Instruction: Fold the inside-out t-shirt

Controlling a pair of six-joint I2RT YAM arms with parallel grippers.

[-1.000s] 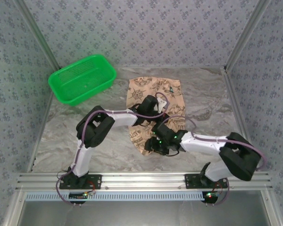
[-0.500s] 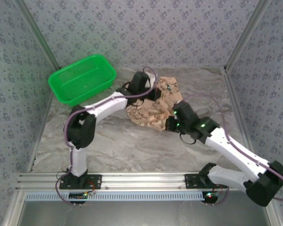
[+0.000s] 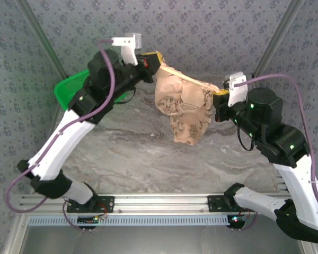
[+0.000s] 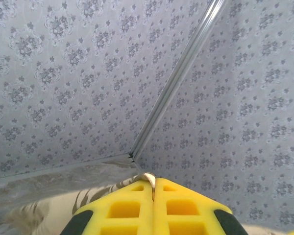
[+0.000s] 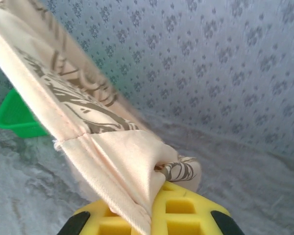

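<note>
Over the grey marbled tabletop (image 3: 122, 159) the t-shirt (image 3: 184, 108) hangs in the air, printed side out, slung between both arms and drooping toward the surface. The right hand (image 3: 220, 93) pinches its right upper edge, yellow fingers (image 5: 186, 210) pressed together on a fold with a pale seam. Farther back, the left hand (image 3: 158, 55) pinches the other top corner, a sliver of cloth between its closed tips. A green basket (image 3: 66, 90) sits behind the left arm, before the patterned wall (image 3: 201, 32)

Arms (image 3: 69, 137) are white, black-jointed, purple-cabled; pincer pads (image 4: 122, 210) look yellow.
</note>
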